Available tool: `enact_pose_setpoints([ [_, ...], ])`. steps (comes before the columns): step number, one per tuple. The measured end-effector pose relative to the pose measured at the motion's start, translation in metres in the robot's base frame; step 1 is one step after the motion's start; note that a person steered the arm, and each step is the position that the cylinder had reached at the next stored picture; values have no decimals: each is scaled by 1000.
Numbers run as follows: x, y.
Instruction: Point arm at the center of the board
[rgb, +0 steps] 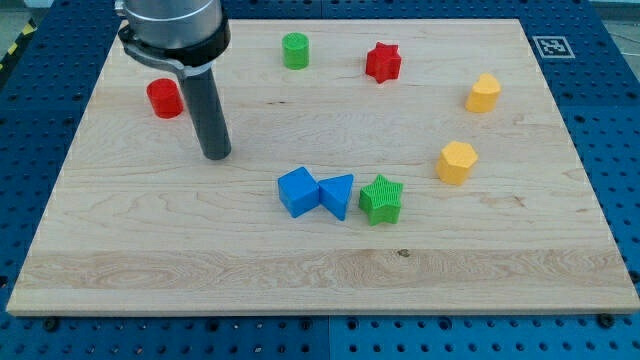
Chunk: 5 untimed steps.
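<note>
The wooden board (150, 250) fills most of the view. My tip (216, 155) rests on the board left of its middle, below and to the right of a red cylinder (164, 98). A blue cube (298, 191), a blue triangle (338, 195) and a green star (381, 199) sit in a close row just below the board's middle, to the right of my tip. A green cylinder (295, 50) and a red star (382, 62) lie near the view's top. Two yellow blocks (483, 93) (456, 162) lie at the right.
The board lies on a blue perforated table (620, 150). A black-and-white marker tag (548, 46) sits at the board's top right corner. The arm's dark collar (172, 30) hangs over the top left of the board.
</note>
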<state>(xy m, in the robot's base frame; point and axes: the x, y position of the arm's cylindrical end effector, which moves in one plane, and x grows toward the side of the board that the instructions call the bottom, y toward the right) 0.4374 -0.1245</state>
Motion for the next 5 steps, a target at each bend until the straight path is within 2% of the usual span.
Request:
enact_pose_setpoints([
  [3,-11,1],
  [5,-38,8],
])
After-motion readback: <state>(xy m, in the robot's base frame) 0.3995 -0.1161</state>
